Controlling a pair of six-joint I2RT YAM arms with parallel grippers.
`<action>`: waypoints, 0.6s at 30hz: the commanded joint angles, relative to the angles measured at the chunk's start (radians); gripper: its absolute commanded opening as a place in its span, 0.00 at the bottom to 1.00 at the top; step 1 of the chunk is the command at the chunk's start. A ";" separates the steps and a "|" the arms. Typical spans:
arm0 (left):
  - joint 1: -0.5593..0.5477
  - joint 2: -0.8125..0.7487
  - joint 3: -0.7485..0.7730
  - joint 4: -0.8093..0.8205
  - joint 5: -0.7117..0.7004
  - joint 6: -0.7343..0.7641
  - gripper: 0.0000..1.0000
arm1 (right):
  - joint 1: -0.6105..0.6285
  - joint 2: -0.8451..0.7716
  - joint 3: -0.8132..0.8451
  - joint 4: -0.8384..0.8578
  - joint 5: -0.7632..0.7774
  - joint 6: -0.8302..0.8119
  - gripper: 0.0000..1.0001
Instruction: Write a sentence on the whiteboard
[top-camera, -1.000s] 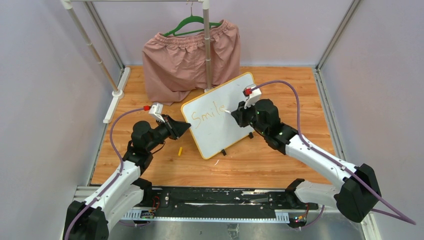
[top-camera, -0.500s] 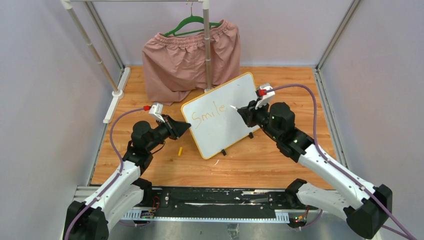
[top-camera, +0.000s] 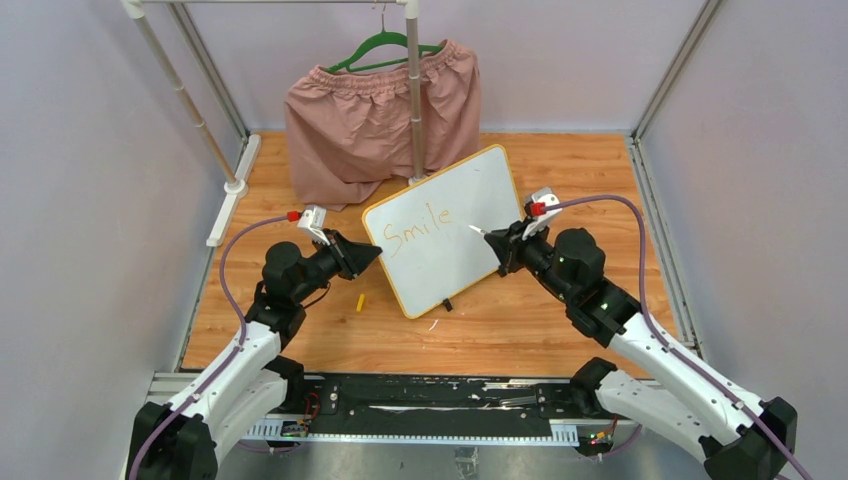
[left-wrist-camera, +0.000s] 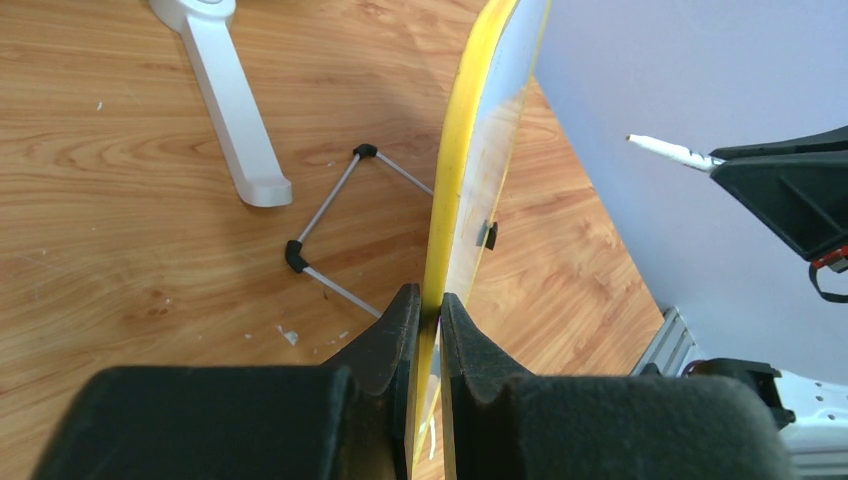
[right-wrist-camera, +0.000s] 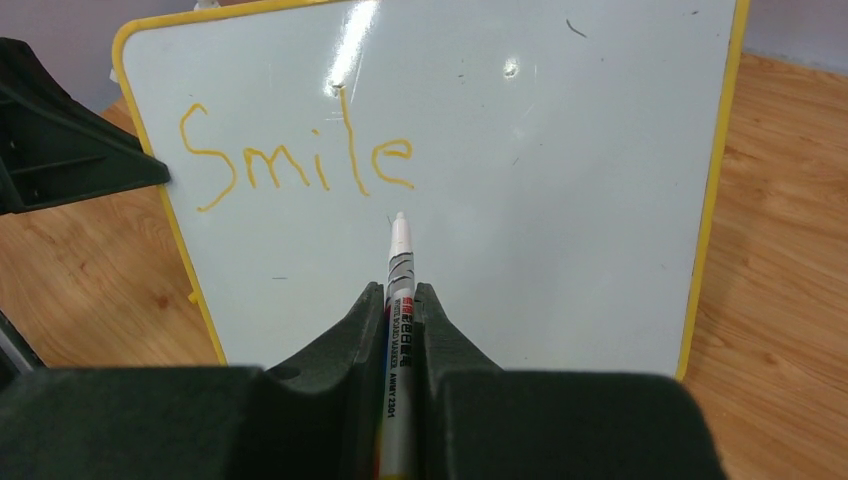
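Note:
The whiteboard (top-camera: 445, 262), white with a thin yellow frame, stands tilted on the wooden floor. Its left edge (left-wrist-camera: 468, 150) is pinched in my left gripper (top-camera: 375, 252) (left-wrist-camera: 425, 300), which is shut on the frame. One orange word on the board (top-camera: 418, 226) (right-wrist-camera: 295, 160) reads "Smile". Held by my shut right gripper (top-camera: 503, 240) (right-wrist-camera: 400, 292), a white marker (right-wrist-camera: 400, 262) (top-camera: 479, 231) points at the board. Its tip hangs a little off the surface, below and right of the word. The whiteboard (right-wrist-camera: 560, 200) is blank to the right of the word and below it.
Pink shorts (top-camera: 380, 115) hang on a green hanger (top-camera: 385, 45) from a rack pole (top-camera: 413, 90) behind the board. The rack's white foot (top-camera: 230, 205) (left-wrist-camera: 235, 110) lies at the left. A small yellow piece (top-camera: 361, 300) lies on the floor near the board's lower left corner.
My right arm has drawn back to the right and toward the near side, carrying the marker tip away from the end of "Smile". The left gripper and the board have not moved.

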 joint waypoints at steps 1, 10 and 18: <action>0.002 -0.006 -0.008 0.023 0.004 0.002 0.00 | -0.008 0.010 -0.006 0.051 0.051 0.033 0.00; 0.002 -0.007 -0.013 0.023 0.005 0.000 0.00 | -0.009 0.099 0.037 0.064 0.070 0.003 0.00; 0.002 -0.012 -0.013 0.023 0.004 -0.001 0.00 | -0.013 0.214 0.082 0.126 0.065 0.031 0.00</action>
